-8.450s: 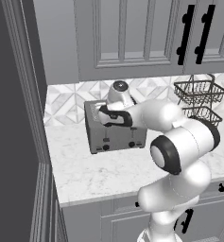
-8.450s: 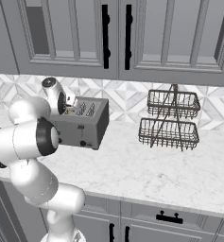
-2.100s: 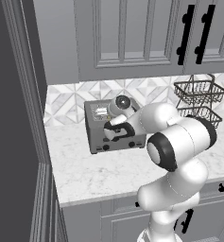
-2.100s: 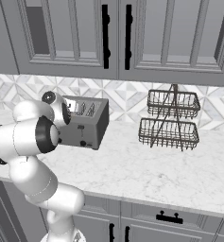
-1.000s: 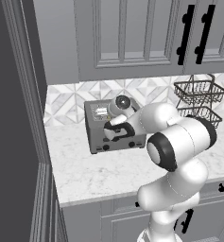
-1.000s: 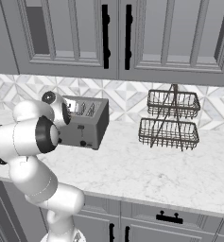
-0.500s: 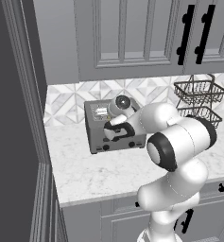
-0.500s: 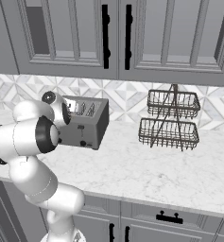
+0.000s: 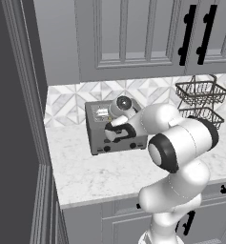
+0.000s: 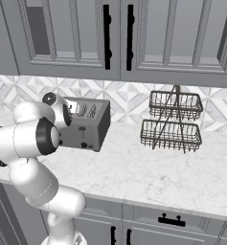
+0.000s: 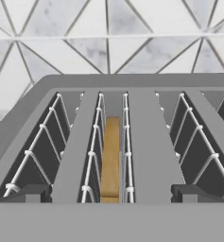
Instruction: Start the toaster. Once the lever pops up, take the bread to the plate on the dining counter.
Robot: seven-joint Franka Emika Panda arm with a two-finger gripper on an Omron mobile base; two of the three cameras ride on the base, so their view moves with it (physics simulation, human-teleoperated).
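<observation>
The grey toaster [image 9: 96, 127] [image 10: 88, 123] stands on the wall counter against the patterned backsplash. My gripper [image 9: 116, 135] is close to the toaster's front top edge. In the hand view I look across the toaster's top [image 11: 146, 142], and the golden-tan bread [image 11: 111, 160] sits sunk in the second slot from the left. My gripper [image 11: 111, 193] is open, with its two dark fingertips [image 11: 27, 192] far apart at the toaster's near edge and nothing between them. The plate and the dining counter are out of view.
A two-tier black wire basket [image 9: 200, 102] [image 10: 174, 122] stands to the toaster's right on the marble wall counter [image 10: 148, 172]. Grey upper cabinets [image 10: 119, 38] hang above. A tall dark panel [image 9: 16, 124] closes the counter's left end.
Nothing has moved over the last second. Since the oldest frame my hand has come down from above the toaster's top to its front top edge.
</observation>
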